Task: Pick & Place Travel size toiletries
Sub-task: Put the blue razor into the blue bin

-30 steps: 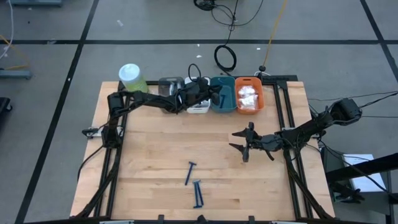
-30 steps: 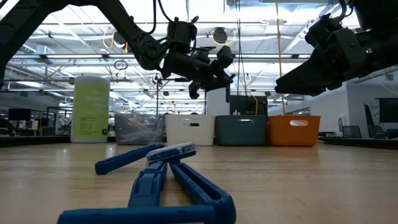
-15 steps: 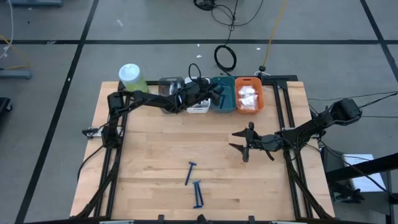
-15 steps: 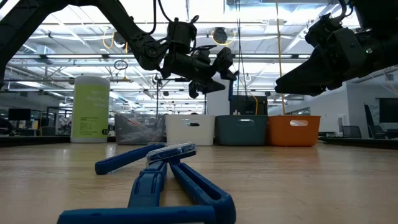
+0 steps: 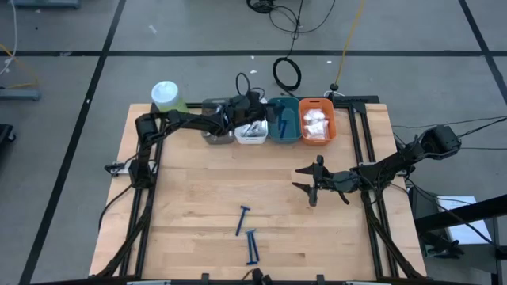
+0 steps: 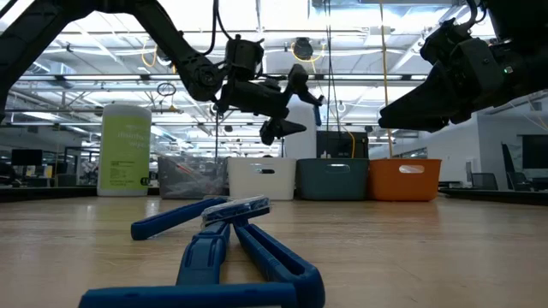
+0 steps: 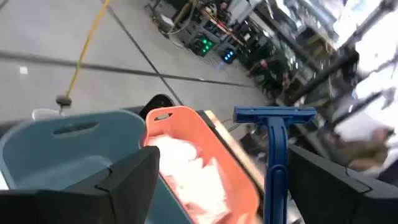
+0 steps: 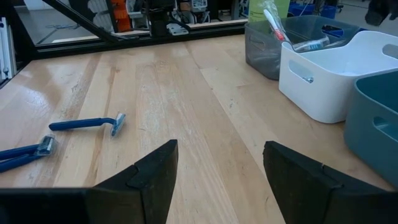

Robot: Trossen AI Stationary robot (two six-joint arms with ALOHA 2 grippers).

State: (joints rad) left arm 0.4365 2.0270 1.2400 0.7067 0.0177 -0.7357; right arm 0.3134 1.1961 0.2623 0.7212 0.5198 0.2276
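- Step in hand: dropping a razor into a bin. The left gripper is above the row of bins at the desk's far edge, over the white bin and beside the teal bin.
- In the left wrist view the razor stands upright between the left fingers, which are well spread. Whether they grip it or have let it go, I cannot tell. In the high view a blue stick shows in the teal bin.
- The orange bin holds white pouches; the grey bin holds slim sticks.
- The right gripper hangs above the desk's right half, fingers part open and empty.
- Three more razors lie on the near desk, one apart, two close together.
- Next, I judge: let the razor fall clear into the teal bin, then fetch one from the desk, likely the lone one, since the pair lies too close for a clean grip.
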